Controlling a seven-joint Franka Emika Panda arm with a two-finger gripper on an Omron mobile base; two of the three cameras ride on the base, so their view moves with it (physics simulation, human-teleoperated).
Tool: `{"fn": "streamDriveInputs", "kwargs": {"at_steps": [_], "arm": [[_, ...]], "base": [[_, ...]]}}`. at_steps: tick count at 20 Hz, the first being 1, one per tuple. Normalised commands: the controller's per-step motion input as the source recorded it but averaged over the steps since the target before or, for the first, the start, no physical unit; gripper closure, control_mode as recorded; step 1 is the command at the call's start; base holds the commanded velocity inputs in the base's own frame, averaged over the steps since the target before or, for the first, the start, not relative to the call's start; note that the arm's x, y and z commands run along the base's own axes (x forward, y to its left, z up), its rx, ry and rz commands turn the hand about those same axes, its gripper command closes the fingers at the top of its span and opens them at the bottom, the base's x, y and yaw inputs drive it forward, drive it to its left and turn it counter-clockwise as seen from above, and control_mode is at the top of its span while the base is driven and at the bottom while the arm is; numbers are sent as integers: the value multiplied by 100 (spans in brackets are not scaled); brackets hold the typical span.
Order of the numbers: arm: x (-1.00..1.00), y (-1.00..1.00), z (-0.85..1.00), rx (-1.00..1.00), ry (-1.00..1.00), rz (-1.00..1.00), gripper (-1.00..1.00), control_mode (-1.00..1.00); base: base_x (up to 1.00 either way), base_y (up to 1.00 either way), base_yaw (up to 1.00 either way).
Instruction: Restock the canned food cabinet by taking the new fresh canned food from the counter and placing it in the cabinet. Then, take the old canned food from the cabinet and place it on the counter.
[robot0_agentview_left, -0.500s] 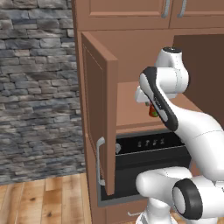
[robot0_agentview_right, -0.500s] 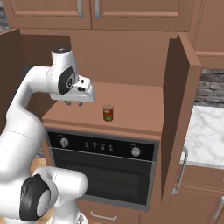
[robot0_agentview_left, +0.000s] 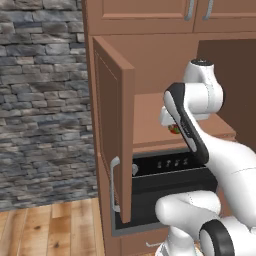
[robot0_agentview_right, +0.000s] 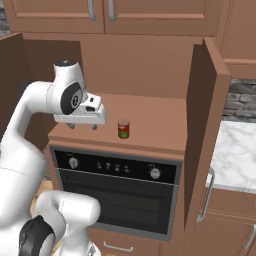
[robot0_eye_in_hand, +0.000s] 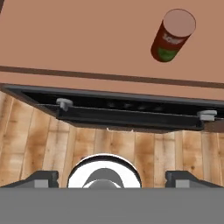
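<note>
The gripper (robot0_agentview_right: 83, 126) hangs at the left front of the cabinet's shelf, its two short dark fingers (robot0_agentview_right: 72, 125) pointing down and spread wide, with nothing between them and nothing touching them. It sits above the front edge of the shelf, and in the hand view the tips (robot0_eye_in_hand: 41, 178) stand far apart at the bottom with the wooden floor (robot0_eye_in_hand: 131, 148) and the oven's handle bar (robot0_eye_in_hand: 131, 116) below them. To the right of the gripper, a clear gap away, the old canned food (robot0_agentview_right: 123, 129) stands upright on the shelf near its front edge: a red can with a green band at its base and a pale lid, also seen up and to the right in the hand view (robot0_eye_in_hand: 172, 36). In the left base view the can (robot0_agentview_left: 174, 129) is mostly hidden behind the forearm. The cabinet (robot0_agentview_right: 150, 75) is open, both panelled doors swung out, the right door (robot0_agentview_right: 202, 135) carrying a curved silver handle (robot0_agentview_right: 206, 195). Beyond that door lies the white marble counter (robot0_agentview_right: 235, 155). Under the shelf is the black oven (robot0_agentview_right: 117, 192). Compared with half a second ago, the hand sits at much the same spot left of the can, the jaws wider apart than before, and the can has not moved.
</note>
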Motion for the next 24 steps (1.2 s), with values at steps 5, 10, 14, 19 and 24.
{"fn": "streamDriveInputs", "kwargs": {"at_steps": [5,10,14,19,24], "arm": [[-86,-25,-23,0,0,0,-100,-100],[-90,-30,-15,0,-2,0,-100,-100],[-65,-3,-4,0,-7,0,-100,-100],[-2,0,0,0,0,0,-100,-100],[-9,-1,0,0,0,0,-100,100]], "base": [[0,0,0],[0,0,0],[0,0,0],[0,0,0],[-7,-2,0]]}}
